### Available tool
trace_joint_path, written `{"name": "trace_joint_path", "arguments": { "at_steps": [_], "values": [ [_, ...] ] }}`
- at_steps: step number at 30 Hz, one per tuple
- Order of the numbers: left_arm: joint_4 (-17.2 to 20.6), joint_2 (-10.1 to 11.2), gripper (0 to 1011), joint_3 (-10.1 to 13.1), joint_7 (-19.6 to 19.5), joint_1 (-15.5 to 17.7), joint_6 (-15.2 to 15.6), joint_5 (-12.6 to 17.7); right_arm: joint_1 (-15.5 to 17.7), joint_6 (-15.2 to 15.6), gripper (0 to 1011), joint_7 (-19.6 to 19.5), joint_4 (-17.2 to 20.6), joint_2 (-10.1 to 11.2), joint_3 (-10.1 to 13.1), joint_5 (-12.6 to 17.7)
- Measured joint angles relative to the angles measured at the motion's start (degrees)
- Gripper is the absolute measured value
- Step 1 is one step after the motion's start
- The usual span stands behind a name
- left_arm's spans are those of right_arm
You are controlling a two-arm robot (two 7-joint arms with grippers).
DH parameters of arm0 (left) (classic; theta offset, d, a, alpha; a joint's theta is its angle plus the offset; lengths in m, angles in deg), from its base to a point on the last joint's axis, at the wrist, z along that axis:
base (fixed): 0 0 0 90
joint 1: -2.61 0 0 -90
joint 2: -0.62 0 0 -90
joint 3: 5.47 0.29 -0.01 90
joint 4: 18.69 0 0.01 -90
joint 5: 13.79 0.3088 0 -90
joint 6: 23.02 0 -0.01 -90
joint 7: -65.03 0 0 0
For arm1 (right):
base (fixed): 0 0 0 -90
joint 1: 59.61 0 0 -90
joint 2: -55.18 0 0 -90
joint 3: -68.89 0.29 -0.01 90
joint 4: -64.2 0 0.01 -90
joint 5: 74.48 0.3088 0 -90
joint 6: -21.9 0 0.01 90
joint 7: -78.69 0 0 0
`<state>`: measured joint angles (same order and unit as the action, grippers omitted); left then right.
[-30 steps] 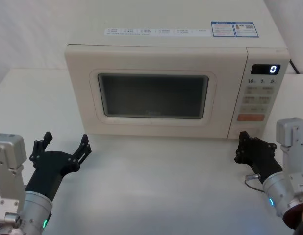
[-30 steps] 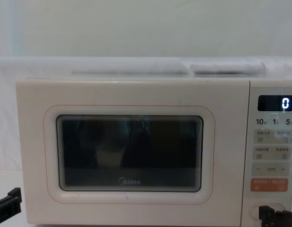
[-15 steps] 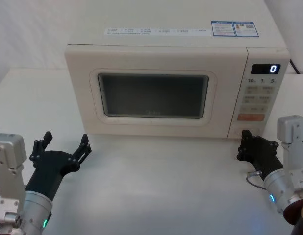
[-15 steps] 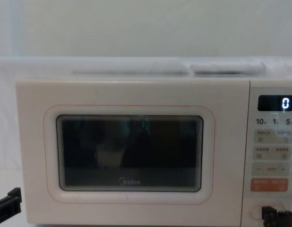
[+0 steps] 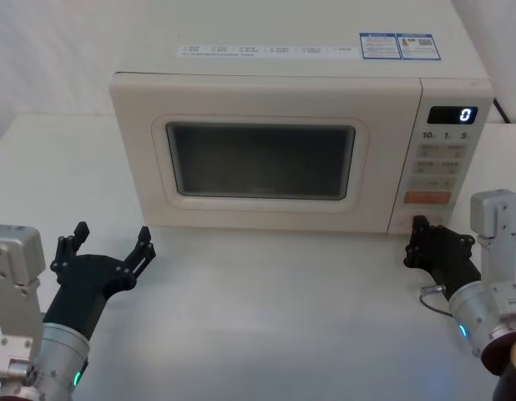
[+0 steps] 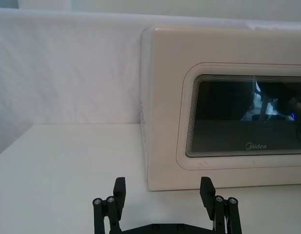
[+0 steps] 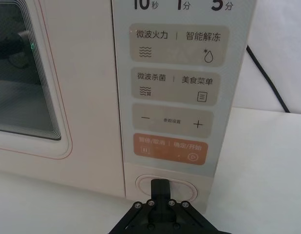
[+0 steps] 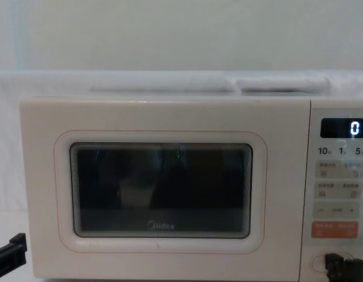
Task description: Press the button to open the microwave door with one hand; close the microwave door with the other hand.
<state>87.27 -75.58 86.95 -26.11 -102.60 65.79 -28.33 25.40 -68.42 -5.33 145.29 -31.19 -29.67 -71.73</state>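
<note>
The cream boxy microwave (image 5: 291,150) sits at the surface's back edge, its dark-windowed cream door (image 5: 262,159) shut flush. The wide cream oval button (image 7: 184,186) sits lowest on the panel.

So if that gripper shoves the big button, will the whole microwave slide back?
Probably not. The microwave is a wide, boxy appliance sitting flat on the table, likely heavy. The button is low on the panel, so tipping seems unlikely. The right gripper looks small beside it.

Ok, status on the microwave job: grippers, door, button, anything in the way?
Right gripper shut, tip at the button. Left gripper open, parked low off the microwave's front left corner. Microwave door closed. Nothing in the way.
</note>
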Motion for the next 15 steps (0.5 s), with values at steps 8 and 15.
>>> {"name": "trace_joint_path", "arguments": {
  "at_steps": [8,15],
  "values": [
    [0.0,0.0,1001,0.0,0.0,0.0,0.0,0.0,-0.41,-0.02,0,-0.05,-0.69,-0.14,0.15,-0.14],
    [0.0,0.0,1001,0.0,0.0,0.0,0.0,0.0,-0.74,-0.06,0,-0.03,-1.22,-0.2,0.28,-0.21]
  ]
}}
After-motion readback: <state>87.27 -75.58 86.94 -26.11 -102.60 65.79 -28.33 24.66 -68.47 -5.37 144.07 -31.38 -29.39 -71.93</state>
